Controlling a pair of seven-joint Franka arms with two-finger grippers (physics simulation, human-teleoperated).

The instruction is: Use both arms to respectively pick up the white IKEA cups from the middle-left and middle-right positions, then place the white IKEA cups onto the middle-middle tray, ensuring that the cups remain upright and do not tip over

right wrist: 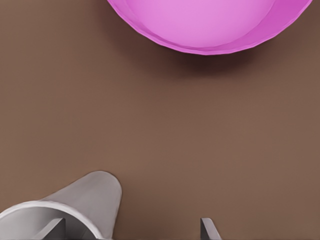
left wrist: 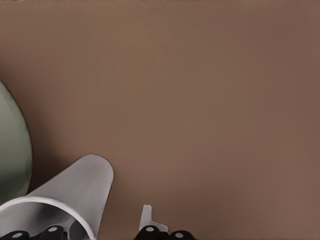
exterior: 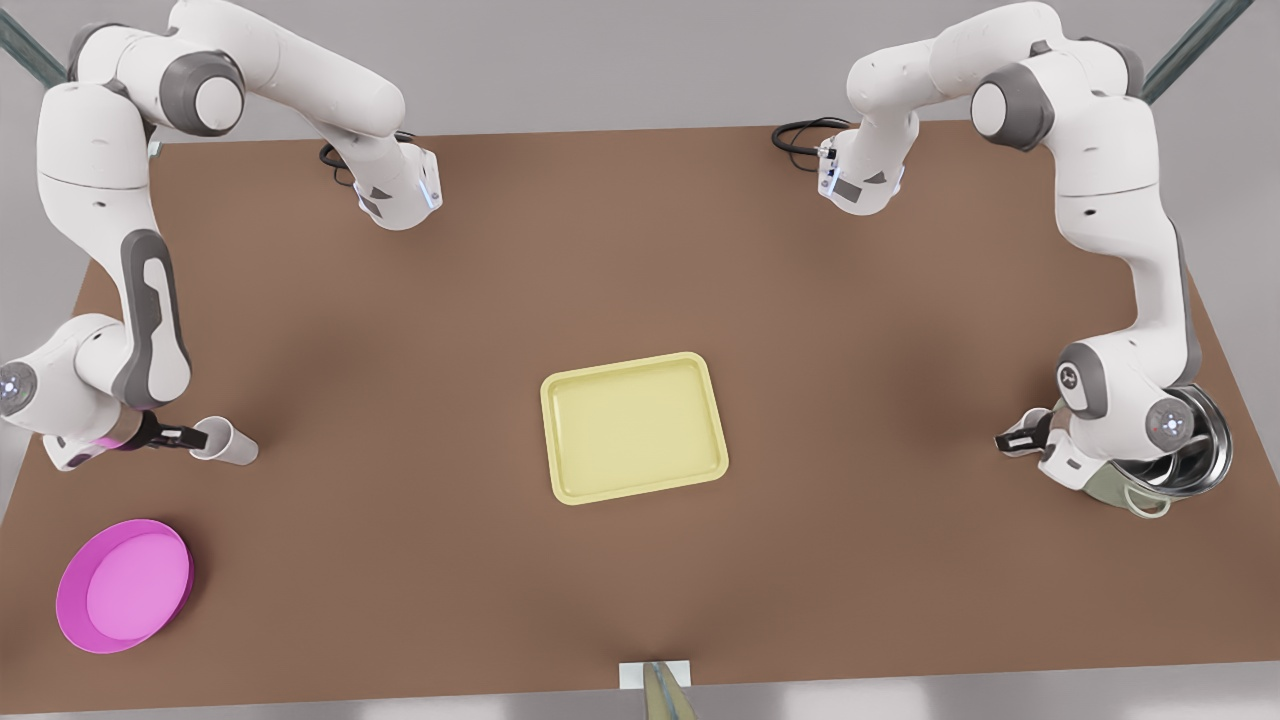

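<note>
The right gripper (exterior: pixel 188 437) is at the front view's left and stands open at the rim of a white cup (exterior: pixel 228 443). In the right wrist view one finger (right wrist: pixel 54 228) reaches inside that cup (right wrist: pixel 95 197) and the other finger (right wrist: pixel 207 229) is well outside it. At the front view's right, the left gripper (exterior: pixel 1012 440) hangs low beside the green pot (exterior: pixel 1110 487). It is open in the left wrist view, with the second cup (left wrist: pixel 75 192) at one side and a finger (left wrist: pixel 146 218) outside it. The pale-yellow tray (exterior: pixel 633 426) lies bare at mid-table.
A round magenta plate (exterior: pixel 125 585) sits near the front-left corner, close to the right gripper (right wrist: pixel 131 231) and large in its wrist view (right wrist: pixel 210 22). The steel-lined green pot (left wrist: pixel 12 150) stands right behind the left arm's wrist. Open brown tabletop (exterior: pixel 900 560) surrounds the tray.
</note>
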